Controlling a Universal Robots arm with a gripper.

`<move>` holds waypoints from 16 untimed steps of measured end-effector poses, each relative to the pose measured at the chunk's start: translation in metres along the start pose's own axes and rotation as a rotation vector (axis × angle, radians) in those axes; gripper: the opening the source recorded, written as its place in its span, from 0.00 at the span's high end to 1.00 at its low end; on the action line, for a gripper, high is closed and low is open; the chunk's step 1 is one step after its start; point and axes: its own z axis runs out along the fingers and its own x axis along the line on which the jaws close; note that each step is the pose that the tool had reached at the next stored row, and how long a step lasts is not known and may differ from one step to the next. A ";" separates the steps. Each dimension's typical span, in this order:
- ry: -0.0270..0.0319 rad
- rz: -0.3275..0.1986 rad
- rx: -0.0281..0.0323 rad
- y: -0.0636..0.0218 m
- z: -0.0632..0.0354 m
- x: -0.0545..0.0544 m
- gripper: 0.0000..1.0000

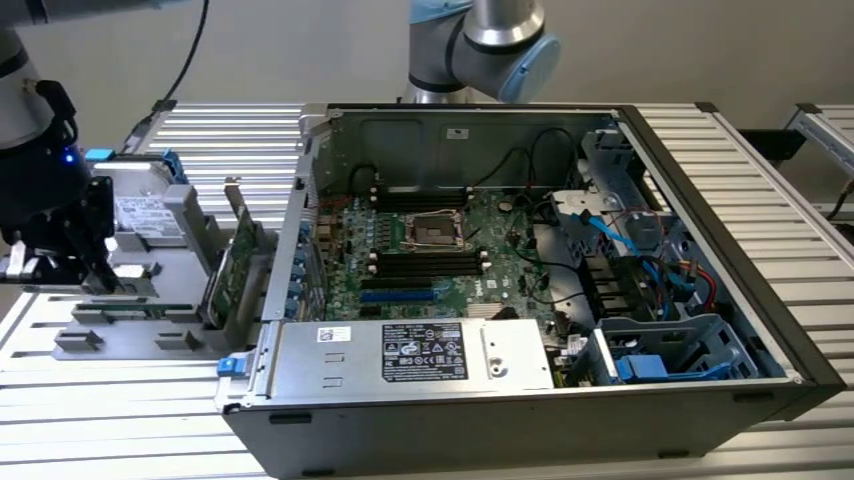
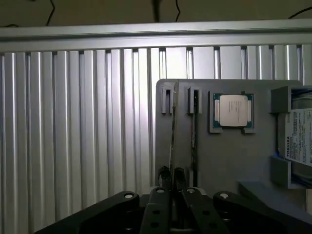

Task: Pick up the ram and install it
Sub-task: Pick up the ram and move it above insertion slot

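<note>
**A:** Where is the claw (image 1: 60, 262)? Far left of the exterior view?

**B:** Yes, over the grey tray (image 1: 80, 340). In the wrist view its jaws are drawn narrow and pinch the ram stick (image 2: 173, 131) by its upper edge. The stick stands on edge over its tray slot, leaning a little, just beside a second stick (image 2: 193, 126). I cannot tell whether its lower edge sits in the slot.

**A:** How will it handle?

**B:** Light and stiff, I'd judge, but thin and fragile, with chips on the faces and contacts along one long edge. The bare long edge, near its middle, looks the safest place to hold it — a grip towards one end would let it tip.

**A:** And moving right?

**B:** The hard drive (image 1: 147, 215) stands on the same tray, then the expansion card (image 1: 240, 270) stands upright at the tray's right end. The open computer case (image 1: 467, 140) takes the centre and right — dark memory slots (image 1: 427, 262) lie on its board.
</note>
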 end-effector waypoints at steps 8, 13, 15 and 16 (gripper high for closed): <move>-0.0099 -0.028 -0.0006 -0.0123 -0.0310 0.000 0.86; -0.0152 -0.034 -0.0014 -0.0291 -0.0434 0.000 0.86; -0.0179 -0.038 -0.0020 -0.0351 -0.0489 0.000 0.86; -0.0198 -0.040 -0.0021 -0.0379 -0.0520 0.000 0.86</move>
